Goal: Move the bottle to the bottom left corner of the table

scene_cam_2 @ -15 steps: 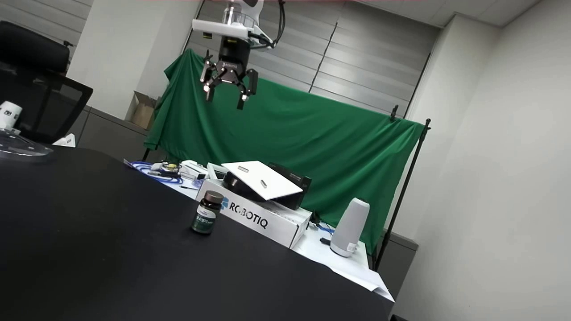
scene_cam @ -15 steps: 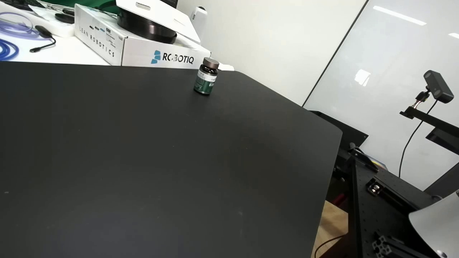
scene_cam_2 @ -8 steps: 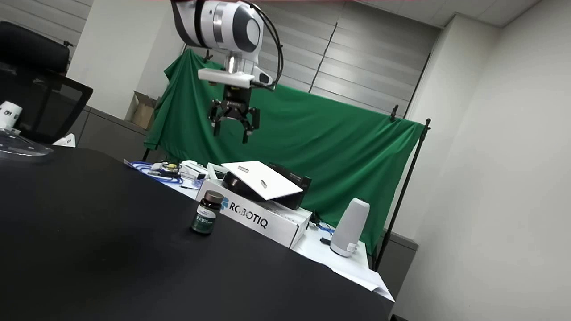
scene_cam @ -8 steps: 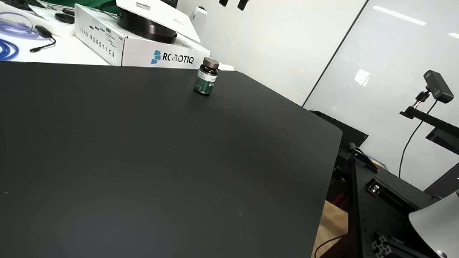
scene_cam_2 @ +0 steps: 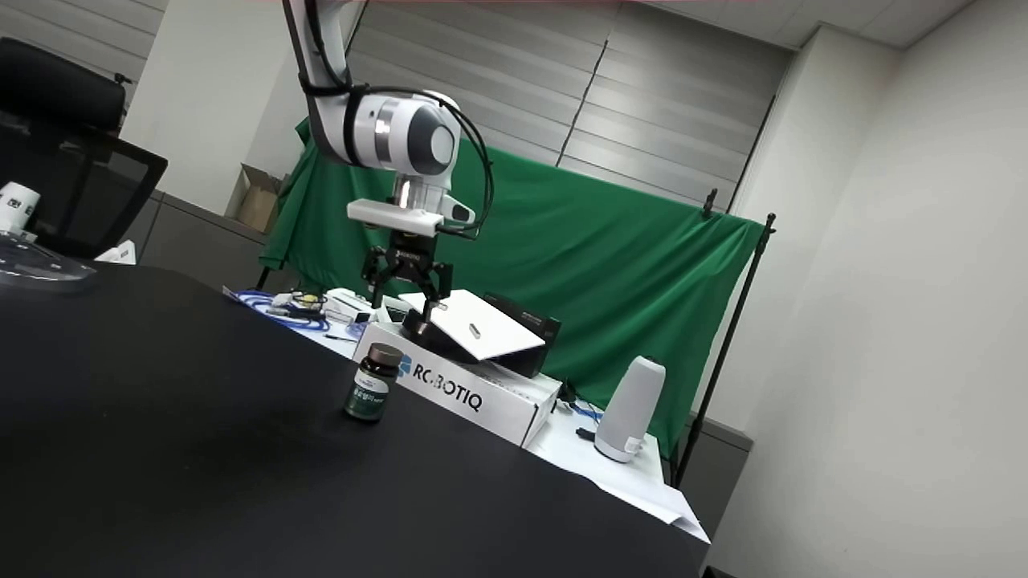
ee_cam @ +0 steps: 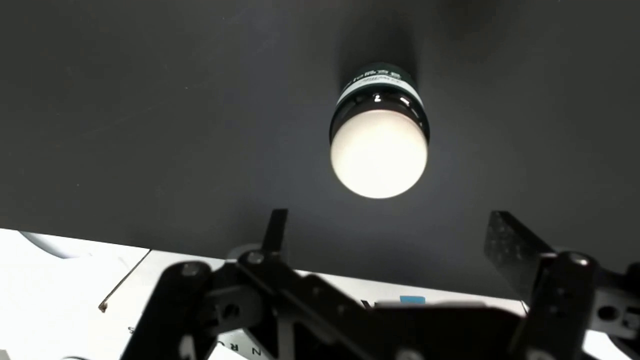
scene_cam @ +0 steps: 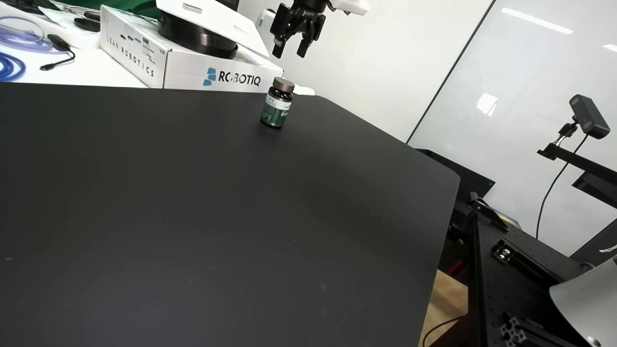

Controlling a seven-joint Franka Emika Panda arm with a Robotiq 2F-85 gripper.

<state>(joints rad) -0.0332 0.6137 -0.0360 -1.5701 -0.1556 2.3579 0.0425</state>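
Note:
The bottle, small and dark with a green-and-white label and dark cap, stands upright on the black table near its edge in both exterior views [scene_cam: 275, 107] [scene_cam_2: 371, 387]. The table [scene_cam: 231, 217] fills much of an exterior view. My gripper [scene_cam: 290, 51] hangs above the bottle, jaws pointing down, open, with nothing between the fingers; it also shows in an exterior view [scene_cam_2: 403, 310]. In the wrist view the bottle's cap [ee_cam: 378, 155] looks bright and lies beyond the fingertips, between their lines, not touched by the gripper [ee_cam: 390, 215].
A white printed box [scene_cam: 231, 78] stands just past the table edge by the bottle, with a tilted white plate [scene_cam_2: 474, 321] and a black round part on top. A grey-white device [scene_cam_2: 630, 409] stands behind. A clear domed object [scene_cam_2: 40, 269] sits at the table's far left.
My arm and open gripper have come down a long way toward the bottle, entering from the top in an exterior view. The bottle has not moved.

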